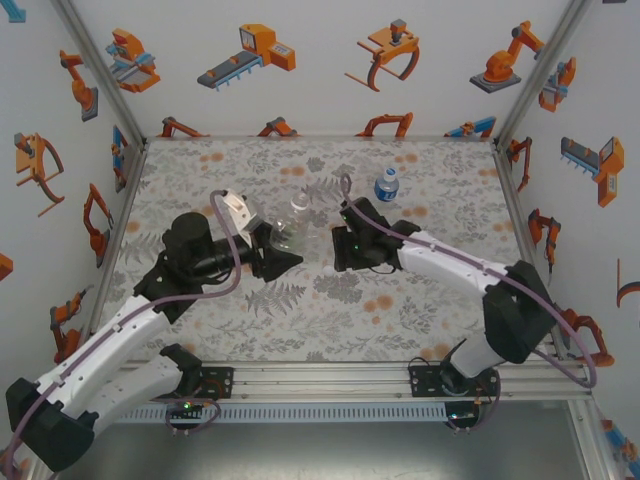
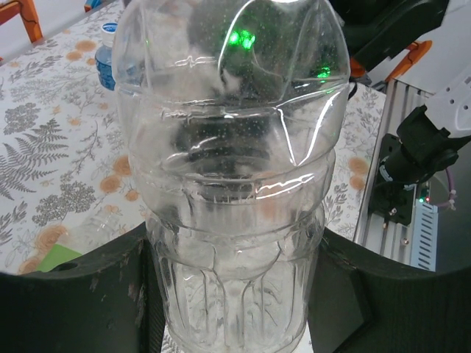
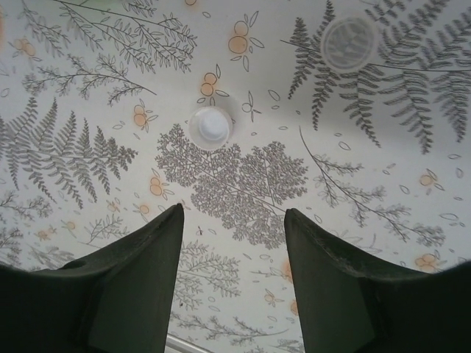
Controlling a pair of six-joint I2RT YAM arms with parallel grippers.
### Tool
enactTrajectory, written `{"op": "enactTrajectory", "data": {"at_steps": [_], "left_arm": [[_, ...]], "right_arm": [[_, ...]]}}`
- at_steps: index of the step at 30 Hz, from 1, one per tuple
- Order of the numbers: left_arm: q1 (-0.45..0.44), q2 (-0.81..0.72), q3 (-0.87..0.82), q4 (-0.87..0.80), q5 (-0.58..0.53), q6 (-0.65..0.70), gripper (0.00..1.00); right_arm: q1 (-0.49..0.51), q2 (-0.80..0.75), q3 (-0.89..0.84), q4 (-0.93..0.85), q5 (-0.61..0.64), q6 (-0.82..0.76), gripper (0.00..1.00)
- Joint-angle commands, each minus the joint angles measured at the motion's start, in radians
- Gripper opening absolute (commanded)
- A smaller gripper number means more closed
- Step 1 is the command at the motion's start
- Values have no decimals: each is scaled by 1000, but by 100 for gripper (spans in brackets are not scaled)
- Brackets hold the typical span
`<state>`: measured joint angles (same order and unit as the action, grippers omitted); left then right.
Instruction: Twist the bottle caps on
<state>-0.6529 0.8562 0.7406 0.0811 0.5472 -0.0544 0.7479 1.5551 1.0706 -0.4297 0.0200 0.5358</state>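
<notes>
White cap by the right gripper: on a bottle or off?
Off. The white cap lies alone on the table, beyond the open right gripper.

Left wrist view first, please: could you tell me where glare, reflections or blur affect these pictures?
Left wrist: white glare streaks and green reflections on the clear bottle, which warps what lies behind. Right wrist: even light, the white cap sharp. Top external: diffuse light, hardly any shadows.

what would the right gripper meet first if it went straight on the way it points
Probably the white cap lying on the table ahead of the right gripper, slightly left of its centre line; depth is unclear, so it might land beside it.
</notes>
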Motion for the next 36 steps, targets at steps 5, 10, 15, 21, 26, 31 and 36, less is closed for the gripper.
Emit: {"op": "enactTrajectory", "data": {"at_steps": [5,10,15,21,26,31,36], "left_arm": [[6,-67,-36,-3,-35,9,0],[7,-87,-47,-11,-41,9,0],[8,-93,-51,-15,-47,13,0],[10,-91,-57,2,-55,13,0],[12,-90,-56,3,-53,12,0],[14,-90,-56,2,-53,13,0],[16,-77,-55,11,-52,11,0]], "right_arm": [[35,169,137,20,12,19,50],[51,251,183,12,35,18,50],[57,300,203,2,62,21,50],[63,342,214,-14,80,17,49],[65,350,210,-11,88,10,45],[65,344,209,-21,87,8,37],[65,278,156,-30,109,17,36]]}}
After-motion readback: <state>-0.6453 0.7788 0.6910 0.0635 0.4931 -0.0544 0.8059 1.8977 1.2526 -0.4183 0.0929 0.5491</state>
